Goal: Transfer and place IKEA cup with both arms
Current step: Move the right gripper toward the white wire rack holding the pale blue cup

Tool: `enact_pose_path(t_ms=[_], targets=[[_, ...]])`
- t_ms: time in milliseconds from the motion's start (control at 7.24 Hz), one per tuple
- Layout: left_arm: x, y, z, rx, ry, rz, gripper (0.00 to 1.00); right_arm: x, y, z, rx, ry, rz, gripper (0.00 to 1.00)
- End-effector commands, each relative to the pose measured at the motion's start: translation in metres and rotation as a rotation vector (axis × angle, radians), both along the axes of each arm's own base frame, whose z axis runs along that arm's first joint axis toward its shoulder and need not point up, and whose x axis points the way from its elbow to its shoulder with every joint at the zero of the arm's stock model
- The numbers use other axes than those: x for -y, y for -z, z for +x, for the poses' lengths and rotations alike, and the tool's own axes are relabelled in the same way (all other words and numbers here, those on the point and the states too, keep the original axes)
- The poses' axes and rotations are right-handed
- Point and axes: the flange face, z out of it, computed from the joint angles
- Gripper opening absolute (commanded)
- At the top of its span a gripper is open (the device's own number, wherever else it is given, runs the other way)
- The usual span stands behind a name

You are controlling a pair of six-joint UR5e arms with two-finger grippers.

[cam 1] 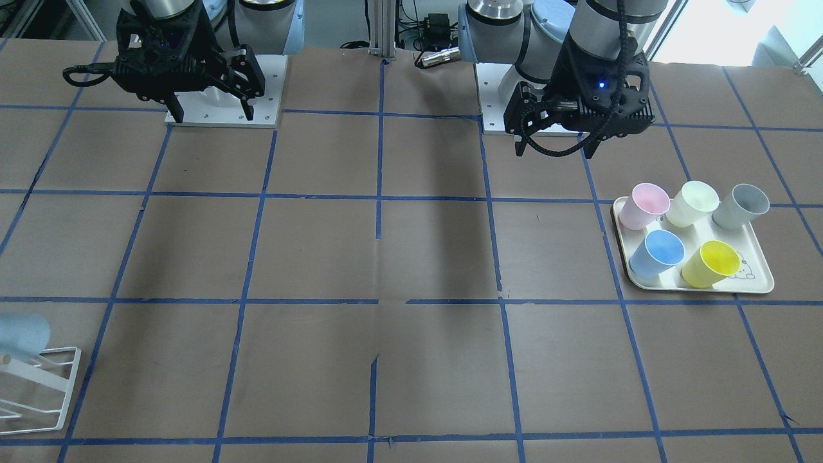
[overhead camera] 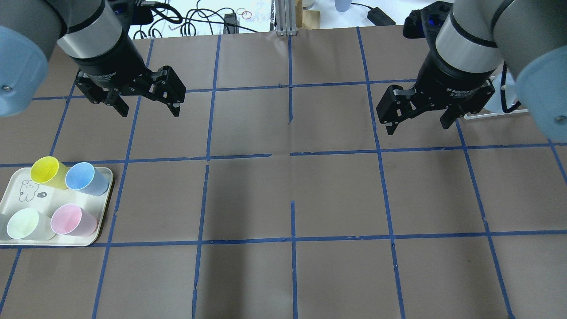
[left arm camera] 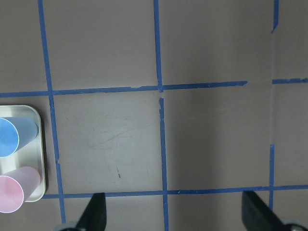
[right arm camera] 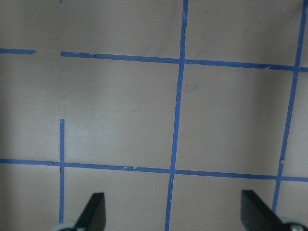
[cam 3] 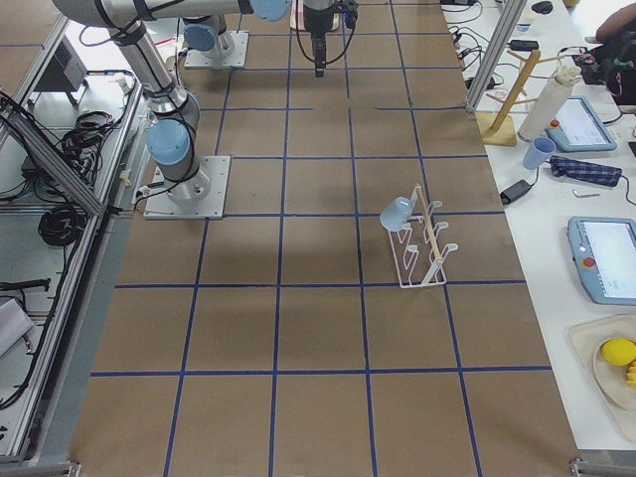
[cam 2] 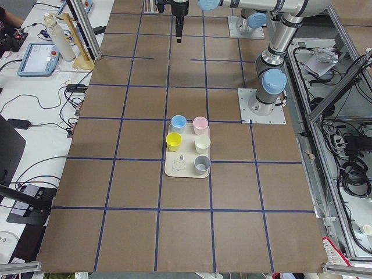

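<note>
The IKEA cup (cam 1: 22,334), very pale icy blue, hangs tilted on a white wire rack (cam 1: 45,386) at the table's end on my right side; it also shows in the exterior right view (cam 3: 397,213). My left gripper (overhead camera: 149,110) is open and empty, held above the table, well away from the cup. It also shows in the front-facing view (cam 1: 555,153). My right gripper (overhead camera: 418,126) is open and empty above the table, near the rack's side. It also shows in the front-facing view (cam 1: 213,117). Both wrist views show only bare table between the fingers.
A cream tray (overhead camera: 104,221) on my left side holds a yellow cup (overhead camera: 44,170), a cornflower-blue cup (overhead camera: 80,176), a pink cup (overhead camera: 66,219), a pale yellow-green cup (overhead camera: 22,223) and a grey cup (cam 1: 746,204). Blue tape lines grid the brown table.
</note>
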Motion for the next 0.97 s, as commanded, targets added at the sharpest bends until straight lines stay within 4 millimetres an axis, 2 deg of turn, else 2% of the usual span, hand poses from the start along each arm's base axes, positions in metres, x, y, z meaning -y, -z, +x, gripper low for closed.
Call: enact_pose_path(t_ms=[0, 829], targets=[[0.0002, 0.0003, -0.0001, -0.001, 0.0, 0.001, 1.0, 0.0001, 0.0012, -0.0004, 0.001, 0.002, 0.002, 1.0], [-0.0005, 0.0003, -0.0001, -0.001, 0.0, 0.001, 1.0, -0.0008, 0.0037, 0.0001, -0.001, -0.004, 0.016, 1.0]])
